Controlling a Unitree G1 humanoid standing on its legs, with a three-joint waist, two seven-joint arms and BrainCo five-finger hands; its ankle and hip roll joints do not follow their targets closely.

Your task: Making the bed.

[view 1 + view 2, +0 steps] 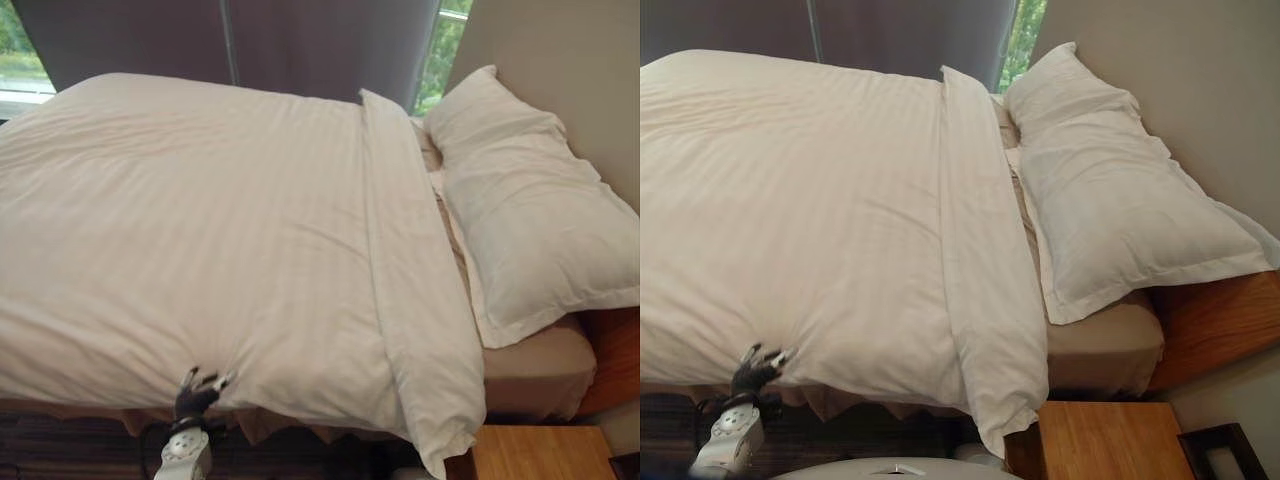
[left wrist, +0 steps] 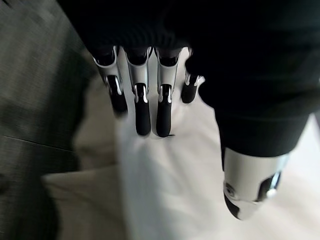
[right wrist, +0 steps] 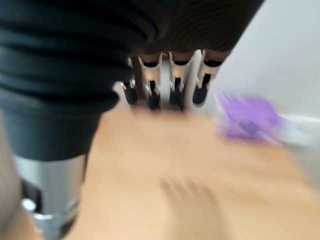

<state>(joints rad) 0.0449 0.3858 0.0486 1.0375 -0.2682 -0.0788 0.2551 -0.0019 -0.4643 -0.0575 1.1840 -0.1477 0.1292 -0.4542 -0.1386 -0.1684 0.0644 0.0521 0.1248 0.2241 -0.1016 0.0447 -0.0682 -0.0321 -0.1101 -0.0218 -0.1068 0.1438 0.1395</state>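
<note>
Crosswise, duvet (image 1: 200, 230) fold toward pillow (image 1: 520, 200).

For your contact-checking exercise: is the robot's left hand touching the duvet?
Cannot tell. In the left eye view the left hand overlaps the duvet edge; the wrist view shows straight fingers over it, contact unclear.

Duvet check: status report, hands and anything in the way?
Left hand open at the duvet near edge, holding nothing. Right hand open over wooden surface. Duvet spread flat, pillow at head. Nothing obstructing.
</note>
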